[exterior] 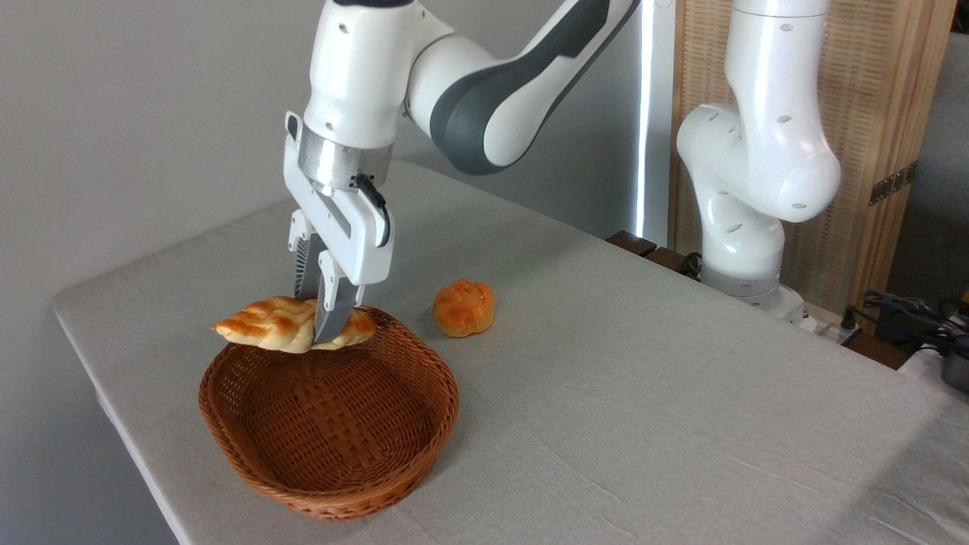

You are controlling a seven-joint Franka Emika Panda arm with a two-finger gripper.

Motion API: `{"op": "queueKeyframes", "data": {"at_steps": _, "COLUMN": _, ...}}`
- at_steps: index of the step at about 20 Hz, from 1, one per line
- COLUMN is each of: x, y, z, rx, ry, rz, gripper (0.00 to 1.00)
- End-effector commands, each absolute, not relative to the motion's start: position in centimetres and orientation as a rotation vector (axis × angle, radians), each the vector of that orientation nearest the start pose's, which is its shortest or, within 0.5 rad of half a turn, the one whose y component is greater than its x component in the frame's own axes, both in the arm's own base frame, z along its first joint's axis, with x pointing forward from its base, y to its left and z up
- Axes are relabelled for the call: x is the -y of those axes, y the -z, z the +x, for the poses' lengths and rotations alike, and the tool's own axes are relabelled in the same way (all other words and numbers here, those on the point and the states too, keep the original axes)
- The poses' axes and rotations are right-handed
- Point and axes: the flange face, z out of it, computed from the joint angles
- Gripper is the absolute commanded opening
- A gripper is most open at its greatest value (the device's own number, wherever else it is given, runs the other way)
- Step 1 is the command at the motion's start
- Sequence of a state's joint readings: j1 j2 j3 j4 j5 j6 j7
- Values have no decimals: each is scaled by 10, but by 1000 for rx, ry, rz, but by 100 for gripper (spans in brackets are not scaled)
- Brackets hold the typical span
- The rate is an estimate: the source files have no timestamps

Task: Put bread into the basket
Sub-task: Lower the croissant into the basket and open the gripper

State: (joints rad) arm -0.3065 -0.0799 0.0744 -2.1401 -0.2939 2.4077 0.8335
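Note:
The bread [272, 325], a long braided pale-yellow loaf with browned bumps, hangs level above the far rim of the basket [424, 446]. My gripper [318, 329] is opening around the bread near its right-hand half, fingers pointing down. The basket is an oval reddish-brown wicker one with nothing inside it, standing near the table's front left corner. The loaf's left tip reaches past the basket's far-left rim.
A small round orange knotted bun [463, 307] lies on the grey tablecloth just right of the basket's far end. The arm's white base [746, 250] stands at the table's far right edge. Cables [908, 314] lie off the table at right.

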Motion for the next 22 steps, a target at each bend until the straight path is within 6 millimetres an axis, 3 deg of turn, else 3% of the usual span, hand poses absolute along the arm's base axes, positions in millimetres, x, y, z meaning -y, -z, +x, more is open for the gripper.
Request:
{"op": "queueKeyframes", "data": {"at_steps": 1, "x": 140, "y": -467, "z": 545, "rx": -1308, "ry": 678, "rz": -2951, "gripper": 83}}
{"op": "queueKeyframes", "data": {"at_steps": 4, "x": 140, "y": -464, "z": 548, "rx": -1290, "ry": 681, "rz": -2958, "gripper": 88}}
{"op": "queueKeyframes", "data": {"at_steps": 5, "x": 141, "y": -464, "z": 549, "rx": -1291, "ry": 684, "rz": -2953, "gripper": 100}}
{"op": "queueKeyframes", "data": {"at_steps": 22, "x": 140, "y": -463, "z": 548, "rx": -1301, "ry": 677, "rz": -2948, "gripper": 100}}
